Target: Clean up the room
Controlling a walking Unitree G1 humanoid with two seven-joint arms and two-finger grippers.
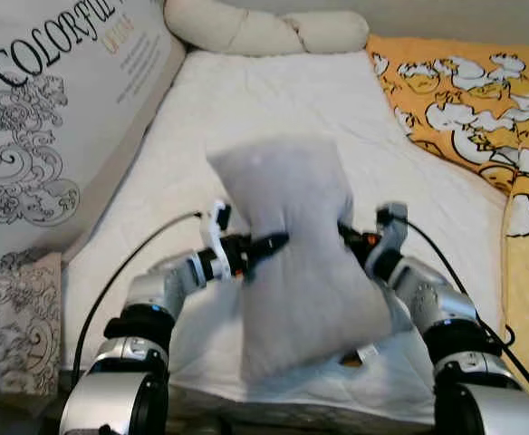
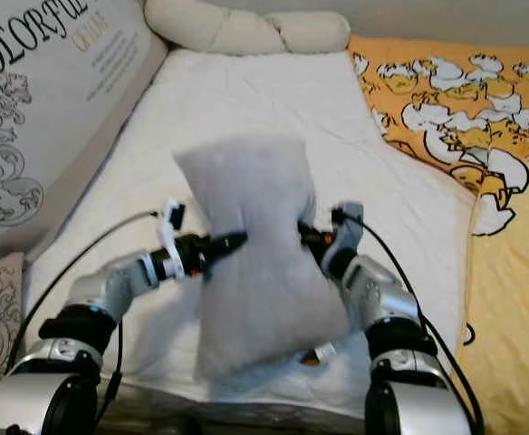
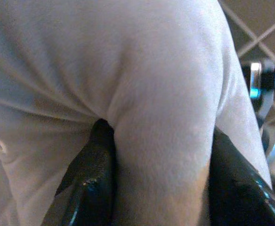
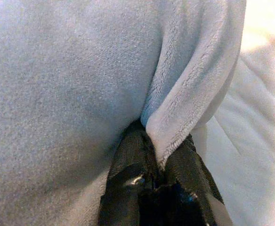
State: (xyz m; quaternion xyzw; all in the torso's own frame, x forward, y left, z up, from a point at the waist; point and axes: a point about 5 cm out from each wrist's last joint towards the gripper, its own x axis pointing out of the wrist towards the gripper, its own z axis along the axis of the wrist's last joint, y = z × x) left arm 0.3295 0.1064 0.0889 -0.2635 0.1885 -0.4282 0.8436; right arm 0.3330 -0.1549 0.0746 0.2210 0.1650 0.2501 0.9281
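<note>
Over the near edge of the white bed (image 1: 274, 100), in the left eye view, I have a grey pillow (image 1: 292, 254) held up between both arms, pinched in at its waist so it bulges above and below. The left gripper (image 1: 263, 245) bites into its left side and the right gripper (image 1: 353, 237) into its right. A cream bolster (image 1: 264, 29) lies at the far end, a yellow duck-print blanket (image 1: 464, 109) covers the right side, and a large printed cushion (image 1: 56, 118) leans on the left.

In the right eye view the same hold shows: the pillow hangs clear of the sheet, its lower end near the bed's front edge.

In the left wrist view, both black fingers (image 3: 88, 183) are pressed together on a thick fold of grey fabric.

In the right wrist view, the fingers (image 4: 128, 188) clamp a hemmed fold of plush cover.

I judge it light, soft and limp: it sags and deforms rather than holding shape. Gripping only the cover could let the filling shift, so deep bites at opposite sides of the middle seem right to me.
</note>
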